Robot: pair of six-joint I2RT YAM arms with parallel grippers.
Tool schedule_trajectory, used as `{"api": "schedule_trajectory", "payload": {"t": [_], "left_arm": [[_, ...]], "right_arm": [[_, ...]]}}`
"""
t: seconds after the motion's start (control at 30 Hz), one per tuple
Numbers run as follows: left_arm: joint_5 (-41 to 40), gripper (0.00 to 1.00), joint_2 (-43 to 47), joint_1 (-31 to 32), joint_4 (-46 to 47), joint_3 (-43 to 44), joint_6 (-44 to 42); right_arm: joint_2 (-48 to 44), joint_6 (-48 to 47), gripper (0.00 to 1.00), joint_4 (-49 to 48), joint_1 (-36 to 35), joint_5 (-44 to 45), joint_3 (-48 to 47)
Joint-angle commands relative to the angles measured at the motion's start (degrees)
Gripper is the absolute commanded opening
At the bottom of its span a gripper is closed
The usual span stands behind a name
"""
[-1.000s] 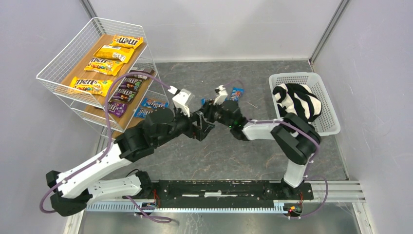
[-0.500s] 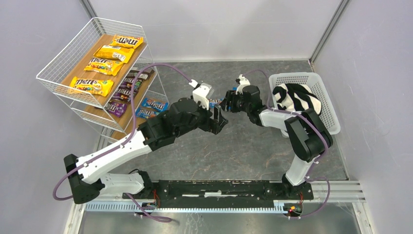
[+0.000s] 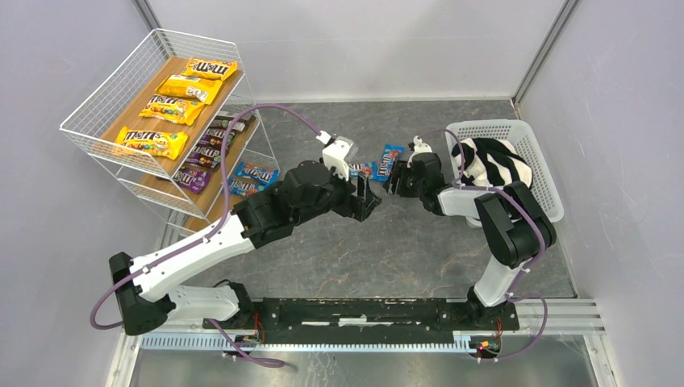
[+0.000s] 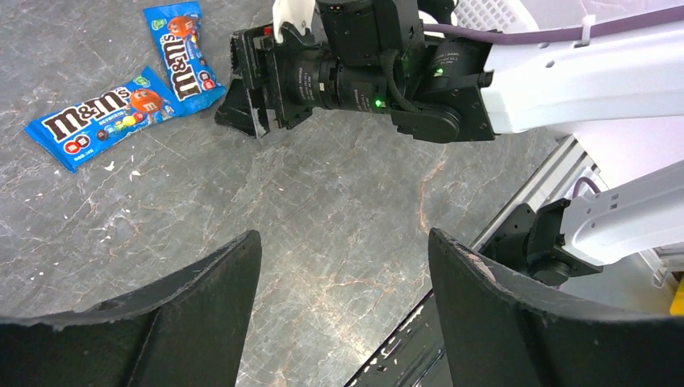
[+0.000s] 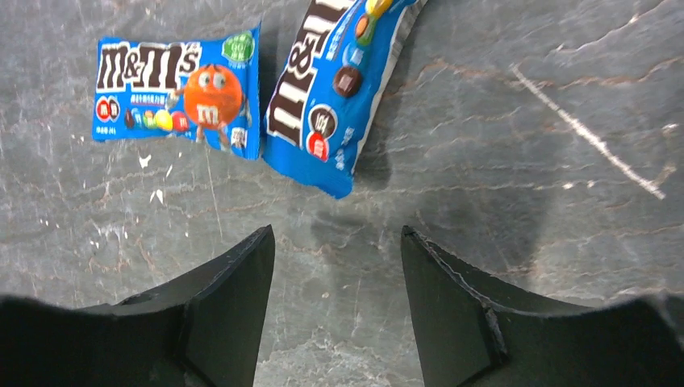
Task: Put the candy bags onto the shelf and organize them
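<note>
1. Both tools are open. The left tool (image 4: pixel 339 250) has its two dark fingers well apart, with only bare grey surface (image 4: pixel 323 201) between them.
2. The right tool (image 5: pixel 335 242) is less wide open and grips nothing. Its fingertips sit low over the surface, just short of the near corner of a blue packet.
3. Two blue candy bags lie flat on the surface side by side. One (image 5: pixel 181 89) lies level in the right wrist view, with its orange character showing. The other (image 5: pixel 335 89) lies tilted beside it, and their corners almost meet.
4. From above, the two tools face each other near the middle of the surface, and the blue pair lies just beyond them. In the left wrist view the right tool's tips are close to the tilted packet's edge; I cannot tell if they touch.
5. The shelf (image 3: pixel 97 101) stands at the far left. Four yellow packets (image 3: pixel 171 108) lie in a row on its top board, dark purple ones (image 3: pixel 208 149) on the middle board, and blue ones (image 3: pixel 250 173) on the lowest.
6. A white basket (image 3: pixel 536 173) at the right holds a striped cloth (image 3: pixel 488 165).
</note>
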State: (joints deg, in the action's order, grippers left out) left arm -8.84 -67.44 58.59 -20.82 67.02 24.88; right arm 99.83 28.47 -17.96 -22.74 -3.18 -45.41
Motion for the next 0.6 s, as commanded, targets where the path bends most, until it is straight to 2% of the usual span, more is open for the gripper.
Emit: {"api": "schedule_trajectory", "payload": {"t": [0.0, 0.1, 0.27, 0.43, 0.57], "left_arm": [[0.20, 0.82, 2.05, 0.12, 3.00, 0.04, 2.10], [0.40, 0.82, 2.20, 0.12, 2.81, 0.12, 2.10], [0.21, 0.82, 3.00, 0.11, 2.57, -0.37, 2.14], [0.51, 0.82, 3.02, 0.12, 2.80, -0.33, 2.43], [1.03, 0.82, 3.47, 0.12, 2.79, -0.44, 3.18]], "right_arm": [[0.70, 3.46, 0.66, -4.30, 1.64, 0.74, -0.45], [0.08, 6.05, 0.65, -10.29, 2.15, -1.19, 2.34], [2.53, 7.12, 0.59, -12.19, 2.31, -0.63, 1.66], [6.55, 6.68, 0.40, -12.93, 2.95, -3.31, -1.81], [3.70, 1.87, 0.17, -10.41, 3.01, -3.69, -2.29]]}}
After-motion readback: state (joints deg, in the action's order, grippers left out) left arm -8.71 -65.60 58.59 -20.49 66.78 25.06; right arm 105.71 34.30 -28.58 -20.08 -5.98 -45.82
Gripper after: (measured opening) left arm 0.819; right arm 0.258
